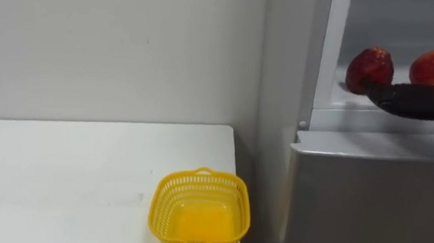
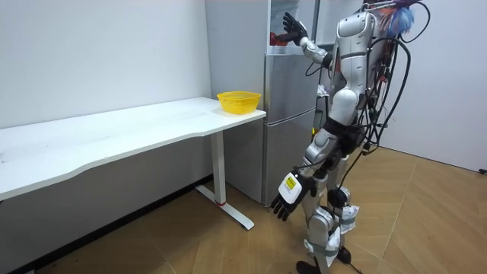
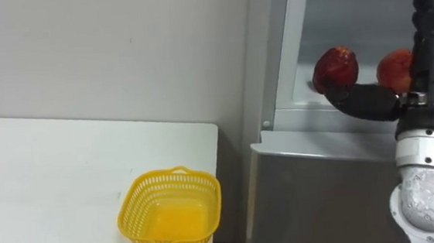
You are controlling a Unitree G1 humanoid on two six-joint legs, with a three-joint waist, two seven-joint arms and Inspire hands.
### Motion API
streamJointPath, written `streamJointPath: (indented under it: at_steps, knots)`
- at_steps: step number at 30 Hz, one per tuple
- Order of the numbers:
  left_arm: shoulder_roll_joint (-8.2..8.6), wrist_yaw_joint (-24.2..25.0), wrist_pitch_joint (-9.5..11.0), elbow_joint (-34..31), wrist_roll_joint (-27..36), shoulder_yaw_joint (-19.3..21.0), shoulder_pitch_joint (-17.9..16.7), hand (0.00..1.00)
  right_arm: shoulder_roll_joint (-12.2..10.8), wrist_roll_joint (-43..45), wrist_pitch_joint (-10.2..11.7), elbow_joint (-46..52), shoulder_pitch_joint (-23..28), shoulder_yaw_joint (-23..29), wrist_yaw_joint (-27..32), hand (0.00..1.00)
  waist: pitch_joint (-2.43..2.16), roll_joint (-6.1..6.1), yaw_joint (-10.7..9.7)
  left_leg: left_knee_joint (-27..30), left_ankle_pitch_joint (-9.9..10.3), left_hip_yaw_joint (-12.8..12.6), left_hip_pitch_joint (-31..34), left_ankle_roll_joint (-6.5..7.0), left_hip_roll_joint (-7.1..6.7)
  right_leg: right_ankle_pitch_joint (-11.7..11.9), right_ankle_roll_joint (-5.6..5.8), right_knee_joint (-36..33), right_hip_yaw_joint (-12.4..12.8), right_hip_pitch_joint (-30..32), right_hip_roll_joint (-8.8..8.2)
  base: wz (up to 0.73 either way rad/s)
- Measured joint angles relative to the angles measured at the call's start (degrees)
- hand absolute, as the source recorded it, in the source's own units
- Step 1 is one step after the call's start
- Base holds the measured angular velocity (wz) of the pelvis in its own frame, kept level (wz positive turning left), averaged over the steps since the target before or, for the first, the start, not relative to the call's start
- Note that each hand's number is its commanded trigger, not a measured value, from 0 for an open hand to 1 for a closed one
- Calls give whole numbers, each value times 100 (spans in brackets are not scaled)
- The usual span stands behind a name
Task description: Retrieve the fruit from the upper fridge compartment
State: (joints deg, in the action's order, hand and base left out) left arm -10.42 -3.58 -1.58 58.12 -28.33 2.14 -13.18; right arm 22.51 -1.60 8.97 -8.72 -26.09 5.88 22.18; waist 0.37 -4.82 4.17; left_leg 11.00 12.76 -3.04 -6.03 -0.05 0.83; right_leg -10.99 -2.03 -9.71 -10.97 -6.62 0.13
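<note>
Right hand (image 3: 421, 90) held open at upper fridge (image 3: 324, 198), fingers straight, nothing gripped; thumb against left fruit (image 3: 335, 67). Right fruit (image 3: 394, 69) just beside, in fridge. Risk: left fruit could be rolled off fridge ledge if nudged before grip is closed. Left hand (image 2: 285, 204) hung open, low before fridge.

You're looking at a plain white wall (image 2: 99, 53) with a long white table (image 2: 129, 133) set against it. In the room view its top has a curved front edge and rests on a white leg (image 2: 221, 171) with a flat foot. Under it you'll see a wood floor (image 2: 190, 243) laid in a herringbone pattern. The light is even, with a soft shadow below the table.
</note>
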Motion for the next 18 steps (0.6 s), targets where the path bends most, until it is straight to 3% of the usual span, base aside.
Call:
streamJointPath:
  at_steps: [7, 9, 12, 18]
  knots:
    - [-11, 95, -4, -2, -118, 9, 5, 0, 276, -43, -25, -435, -240, -51, -235, 0, -16, -21, 86, 40, 0, 48, -3, 0, 5, 4, -7, -7, -33, -31, -5, 3]
    - [-58, 151, -21, -23, -119, -1, -17, 0, 454, -69, -39, -1002, -504, -107, -229, 0, -24, -63, 92, 65, 0, 81, 9, -1, 4, 8, -14, -9, -55, -27, -21, 6]
    - [-116, 213, -83, -42, -122, 3, -22, 0, 506, -56, -116, -1346, -699, -195, -231, 0, -49, -135, 95, 81, -9, 109, 45, -14, 5, 9, -18, -6, -73, -3, -19, 4]
    - [-238, 341, -102, -114, -124, 5, -18, 0, 664, -62, -156, -1383, -736, -331, -243, 0, -64, -247, 124, 85, -16, 141, 49, -10, -17, 9, -20, 2, -74, -14, -1, 0]
